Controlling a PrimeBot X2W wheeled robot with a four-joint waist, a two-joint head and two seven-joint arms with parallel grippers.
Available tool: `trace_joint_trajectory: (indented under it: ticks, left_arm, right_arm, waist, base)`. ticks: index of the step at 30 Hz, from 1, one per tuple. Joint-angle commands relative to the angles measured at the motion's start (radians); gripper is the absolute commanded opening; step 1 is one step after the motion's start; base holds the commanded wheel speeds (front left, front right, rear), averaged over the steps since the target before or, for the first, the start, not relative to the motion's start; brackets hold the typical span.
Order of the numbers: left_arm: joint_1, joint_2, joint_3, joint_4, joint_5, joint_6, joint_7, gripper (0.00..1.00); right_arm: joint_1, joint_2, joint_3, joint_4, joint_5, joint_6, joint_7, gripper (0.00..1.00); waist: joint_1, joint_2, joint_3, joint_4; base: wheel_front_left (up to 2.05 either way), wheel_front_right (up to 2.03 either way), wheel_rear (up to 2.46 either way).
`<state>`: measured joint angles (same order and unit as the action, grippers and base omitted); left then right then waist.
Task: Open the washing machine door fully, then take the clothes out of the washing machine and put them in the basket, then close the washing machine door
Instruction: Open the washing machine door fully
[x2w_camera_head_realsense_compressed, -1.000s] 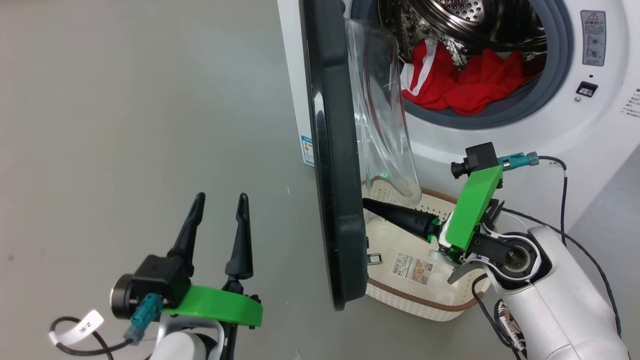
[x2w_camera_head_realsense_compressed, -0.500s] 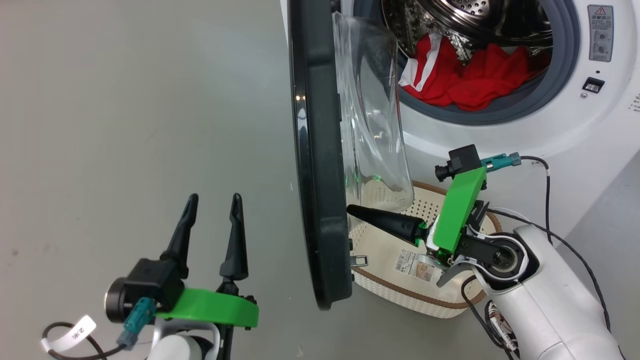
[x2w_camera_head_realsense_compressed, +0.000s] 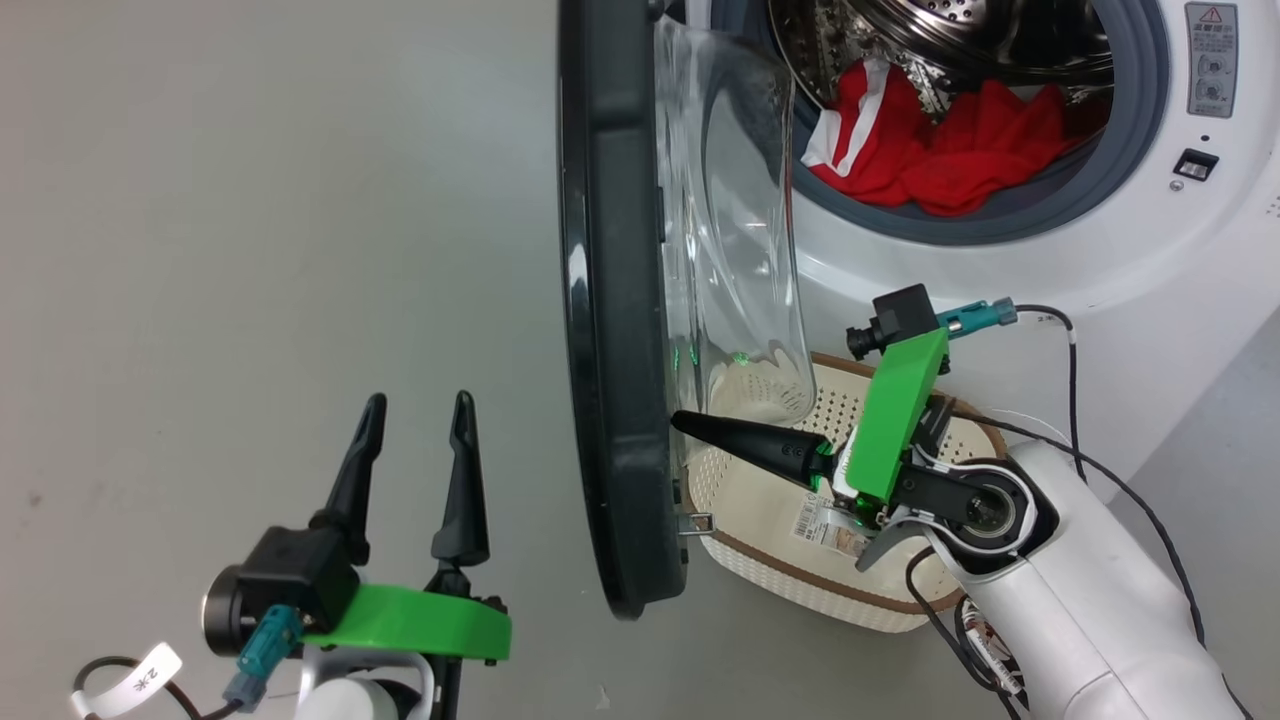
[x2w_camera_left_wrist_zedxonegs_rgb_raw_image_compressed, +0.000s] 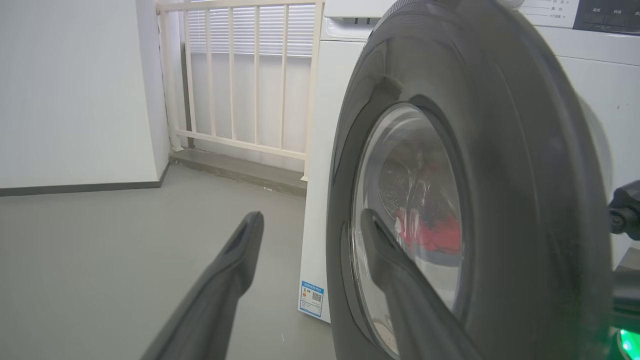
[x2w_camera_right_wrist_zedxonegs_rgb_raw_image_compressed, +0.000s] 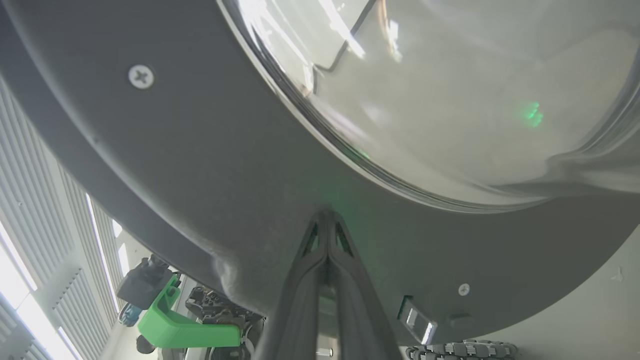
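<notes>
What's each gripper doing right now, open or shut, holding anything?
Left gripper: open, holding nothing.
Right gripper: shut, empty, tips against the washing machine door inner rim.

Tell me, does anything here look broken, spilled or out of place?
Nothing stands out. The door is part open, the shut right gripper has its tips against the door's inner rim, the clothes lie in the washer, and the basket sits upright before it.

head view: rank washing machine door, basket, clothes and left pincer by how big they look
1. washing machine door
2. basket, partly hidden
3. clothes and left pincer: look similar; the pincer is nearer the camera, so unranked
</notes>
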<state>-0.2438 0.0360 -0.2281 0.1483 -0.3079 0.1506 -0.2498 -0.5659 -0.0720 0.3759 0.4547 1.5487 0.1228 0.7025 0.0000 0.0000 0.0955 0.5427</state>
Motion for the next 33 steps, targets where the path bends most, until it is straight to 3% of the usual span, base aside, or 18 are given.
trace_joint_trajectory:
  ticks: [1,13,18,21,22,23,24,33]
  left_arm:
    - [-0.009,0.014,0.038,-0.031,0.000,0.008,-0.012,1.00]
    - [-0.005,0.014,0.042,-0.033,-0.001,0.006,-0.012,1.00]
    - [-0.001,0.014,0.034,-0.030,-0.005,-0.001,-0.012,1.00]
    - [0.001,0.014,0.033,-0.026,-0.004,-0.004,-0.012,1.00]
    - [0.001,0.014,0.032,-0.024,-0.004,-0.005,-0.012,1.00]
    - [0.001,0.014,0.032,-0.024,-0.004,-0.005,-0.012,1.00]
    - [0.002,0.014,0.030,-0.023,-0.003,-0.006,-0.012,1.00]
    - [0.017,0.014,0.027,-0.014,0.005,-0.016,-0.012,1.00]
  right_arm:
    - [-0.046,0.022,0.025,-0.025,0.008,0.008,-0.007,0.00]
    - [-0.049,0.017,0.041,-0.013,0.012,0.008,-0.025,0.00]
    - [-0.030,-0.006,0.024,-0.028,-0.034,0.008,-0.090,0.00]
    - [-0.012,-0.024,0.025,-0.041,-0.082,0.008,-0.134,0.50]
    - [-0.006,-0.030,0.026,-0.048,-0.101,0.008,-0.151,0.93]
    - [-0.006,-0.030,0.026,-0.048,-0.101,0.008,-0.151,0.93]
    - [0.001,-0.036,0.027,-0.056,-0.123,0.008,-0.170,1.00]
    - [0.097,-0.093,0.062,-0.172,-0.367,0.008,-0.371,1.00]
  waist:
    - [0.0000,0.0000,0.001,0.000]
    - [0.0000,0.0000,-0.006,-0.002]
    - [0.0000,0.0000,-0.022,-0.007]
    - [0.0000,0.0000,-0.029,-0.009]
    - [0.0000,0.0000,-0.031,-0.010]
    - [0.0000,0.0000,-0.031,-0.010]
    - [0.0000,0.0000,-0.033,-0.010]
    - [0.0000,0.0000,-0.052,-0.015]
  base:
    - [0.00,0.00,0.00]
    - [0.00,0.00,0.00]
    - [0.00,0.00,0.00]
    - [0.00,0.00,0.00]
    - [0.00,0.00,0.00]
    - [0.00,0.00,0.00]
    - [0.00,0.00,0.00]
    - [0.00,0.00,0.00]
